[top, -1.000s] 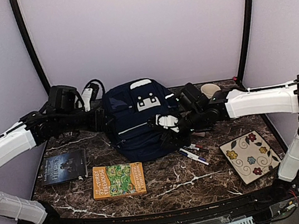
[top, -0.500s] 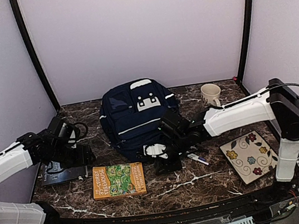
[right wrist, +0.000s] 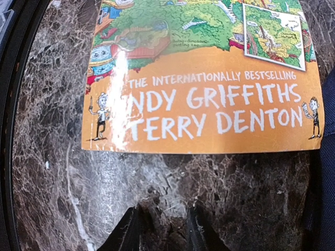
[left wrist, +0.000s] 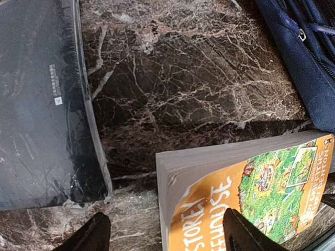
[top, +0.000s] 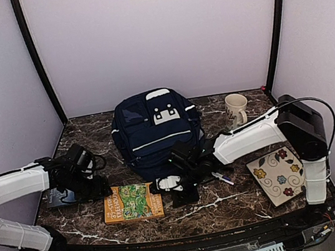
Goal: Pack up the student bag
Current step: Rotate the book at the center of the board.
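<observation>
The student bag [top: 154,130], a navy backpack with a white stripe, stands at the table's back middle. An orange "Treehouse" book [top: 133,202] lies flat in front of it. My left gripper [top: 101,189] is open at the book's left end. In the left wrist view the book's corner [left wrist: 209,178] lies between the wide-apart fingers [left wrist: 91,235], not gripped. My right gripper [top: 163,188] is low at the book's right end. In the right wrist view its fingers [right wrist: 131,232] stand a narrow gap apart over bare table, just short of the book's edge [right wrist: 204,104]. It holds nothing.
A dark book [top: 61,195] lies left of the orange one, also in the left wrist view [left wrist: 36,104]. Markers [top: 221,177] lie right of the right gripper. A flowered plate [top: 280,175] sits at the front right. A mug [top: 236,107] stands at the back right.
Both arms came down from beside the backpack toward the front. The left gripper now sits at the orange book's left end, the right gripper at its right end.
</observation>
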Robot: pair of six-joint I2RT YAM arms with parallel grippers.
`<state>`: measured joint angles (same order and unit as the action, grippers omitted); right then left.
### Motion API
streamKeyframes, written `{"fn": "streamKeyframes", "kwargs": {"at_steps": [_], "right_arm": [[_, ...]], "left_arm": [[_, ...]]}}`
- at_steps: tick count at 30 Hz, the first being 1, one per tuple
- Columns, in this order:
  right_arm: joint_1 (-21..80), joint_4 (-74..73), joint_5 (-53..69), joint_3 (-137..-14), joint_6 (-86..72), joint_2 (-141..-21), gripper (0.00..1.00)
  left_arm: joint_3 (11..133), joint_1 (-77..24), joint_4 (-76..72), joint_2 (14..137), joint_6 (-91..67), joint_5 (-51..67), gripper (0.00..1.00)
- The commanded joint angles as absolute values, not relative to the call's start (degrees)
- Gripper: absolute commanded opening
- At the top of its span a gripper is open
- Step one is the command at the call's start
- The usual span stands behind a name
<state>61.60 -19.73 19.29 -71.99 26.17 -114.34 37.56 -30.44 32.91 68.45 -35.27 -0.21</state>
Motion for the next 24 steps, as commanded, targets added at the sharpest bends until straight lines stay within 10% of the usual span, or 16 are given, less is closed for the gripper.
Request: {"fn": "streamKeyframes", "kwargs": {"at_steps": [1, 17, 24], "right_arm": [[63.36, -18.36, 18.4, -71.79, 26.86, -115.95, 0.31], [72.5, -27.98, 17.58, -89.68, 30.33, -125.47, 0.31], [72.45, -37.57, 18.56, -91.18, 35.19, -123.0, 0.33]], "left_arm": [[34.9, -30.06, 26.59, 70.5, -36.06, 2.76, 0.74], [39.93, -30.5, 7.66, 89.04, -33.11, 16.75, 0.51], [46.35, -31.9, 14.26, 88.48, -29.49, 9.58, 0.64]]}}
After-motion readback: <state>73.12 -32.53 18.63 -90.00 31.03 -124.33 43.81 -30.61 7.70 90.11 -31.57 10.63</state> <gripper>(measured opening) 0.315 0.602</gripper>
